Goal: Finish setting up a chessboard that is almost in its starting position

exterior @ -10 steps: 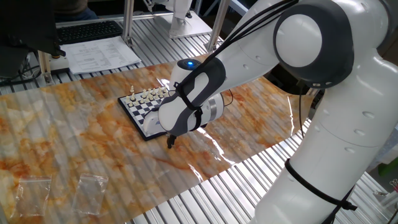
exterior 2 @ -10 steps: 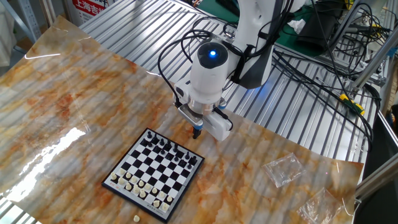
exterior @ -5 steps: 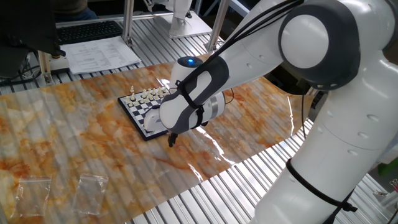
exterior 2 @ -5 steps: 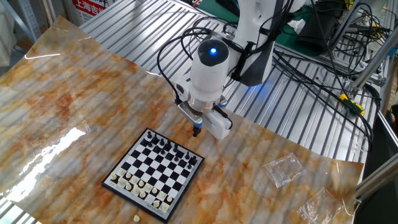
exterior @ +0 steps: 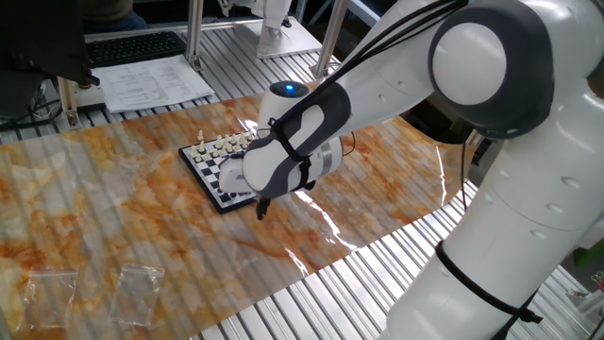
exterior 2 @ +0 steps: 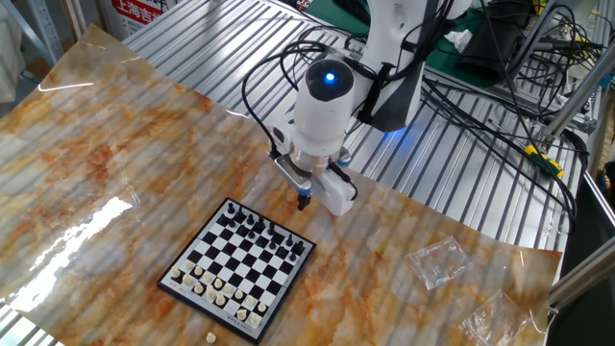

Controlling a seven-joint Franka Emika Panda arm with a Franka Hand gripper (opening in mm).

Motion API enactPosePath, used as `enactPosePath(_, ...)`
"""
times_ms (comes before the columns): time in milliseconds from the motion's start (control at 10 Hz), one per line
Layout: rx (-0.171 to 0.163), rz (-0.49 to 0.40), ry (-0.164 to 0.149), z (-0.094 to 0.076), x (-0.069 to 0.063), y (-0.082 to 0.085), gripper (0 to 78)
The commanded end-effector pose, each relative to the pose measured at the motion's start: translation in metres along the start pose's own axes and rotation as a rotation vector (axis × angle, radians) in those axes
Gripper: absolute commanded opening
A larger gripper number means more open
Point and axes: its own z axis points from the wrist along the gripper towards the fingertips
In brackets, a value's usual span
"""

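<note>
The chessboard (exterior 2: 237,269) lies flat on the marbled table cover, seen also as the chessboard (exterior: 219,168) in the other view. Black pieces stand along its edge nearest the arm and cream pieces along the opposite edge. One cream piece (exterior 2: 210,337) stands off the board beyond the cream edge, also seen as the lone cream piece (exterior: 201,136). My gripper (exterior 2: 304,201) hangs just above the table past the black-side corner, its fingers pointing down and drawn together. The gripper (exterior: 261,211) tip looks dark, and I cannot tell if something tiny sits between the fingers.
Two clear plastic bags (exterior 2: 437,260) (exterior 2: 495,317) lie on the cover to the right, also visible as bags (exterior: 140,286) (exterior: 47,291). Cables (exterior 2: 500,106) run over the slatted metal table behind the arm. Papers (exterior: 156,81) and a keyboard (exterior: 132,45) sit at the back.
The gripper has crept a little upward. The board and its pieces have stayed where they were.
</note>
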Motion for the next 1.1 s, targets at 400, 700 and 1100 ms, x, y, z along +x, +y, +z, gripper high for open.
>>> enactPosePath(400, -0.004, 0.234, -0.007, -0.019, -0.021, 0.0, 1.2)
enactPosePath(700, -0.02, 0.355, 0.001, -0.03, -0.035, 0.0, 1.2)
enactPosePath(1100, -0.034, 0.495, 0.012, -0.038, -0.046, 0.002, 1.2)
